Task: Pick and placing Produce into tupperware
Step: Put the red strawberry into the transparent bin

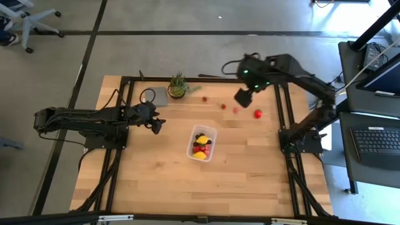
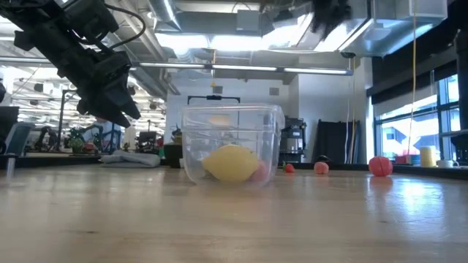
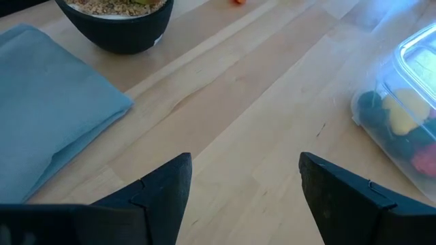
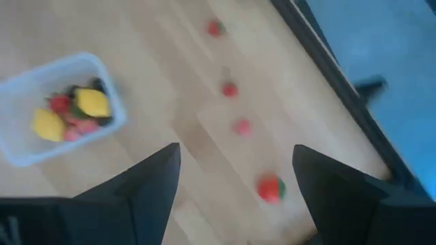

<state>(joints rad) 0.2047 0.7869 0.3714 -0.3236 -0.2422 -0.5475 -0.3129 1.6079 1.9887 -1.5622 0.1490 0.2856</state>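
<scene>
Several produce pieces (image 1: 200, 149) fill the tupperware (image 1: 211, 133); left gripper (image 1: 156, 125) and right gripper (image 1: 242, 98) gape empty.

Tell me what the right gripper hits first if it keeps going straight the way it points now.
Likely bare table. The right gripper, open and empty, aims down between the loose red pieces; the big strawberry lies just beside that line, though depth is unclear.

No lettering, label, brand, number or sign can be read in any view.
</scene>
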